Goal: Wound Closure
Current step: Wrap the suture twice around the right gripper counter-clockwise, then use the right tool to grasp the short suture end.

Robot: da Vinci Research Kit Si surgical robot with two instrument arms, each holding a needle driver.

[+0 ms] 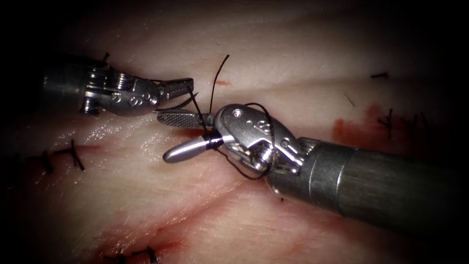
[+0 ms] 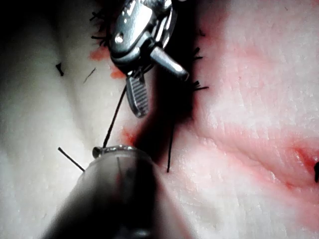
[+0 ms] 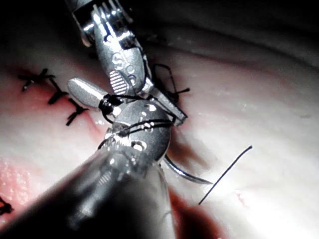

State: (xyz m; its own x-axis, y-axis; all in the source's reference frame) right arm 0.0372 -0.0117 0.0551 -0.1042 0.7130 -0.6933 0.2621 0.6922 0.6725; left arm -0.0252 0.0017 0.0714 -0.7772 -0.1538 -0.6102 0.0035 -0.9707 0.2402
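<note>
The right tool (image 1: 178, 134) comes in nearest, its thick shaft crossing the tissue (image 1: 146, 195) from the right. Its jaws are spread wide, one ridged face turned up, the other smooth and pointing left, and nothing is pinched between them. Dark thread (image 1: 266, 142) is looped around this tool's wrist and wound in a tight band at the base of the smooth jaw, so the thread lies on it rather than in its grip.

Just beyond, the left tool (image 1: 183, 87) reaches in from the left with its jaws pressed together on the thread, which runs from them down to the right tool. The curved needle (image 1: 183, 102) lies free of the tissue just under the left jaws, above the ridged jaw; whether the left jaws also touch it I cannot tell.

A loose thread end (image 1: 217, 78) rises behind the tools. Finished stitches (image 1: 73, 155) sit at left, more at right beside red fluid (image 1: 351, 129).
</note>
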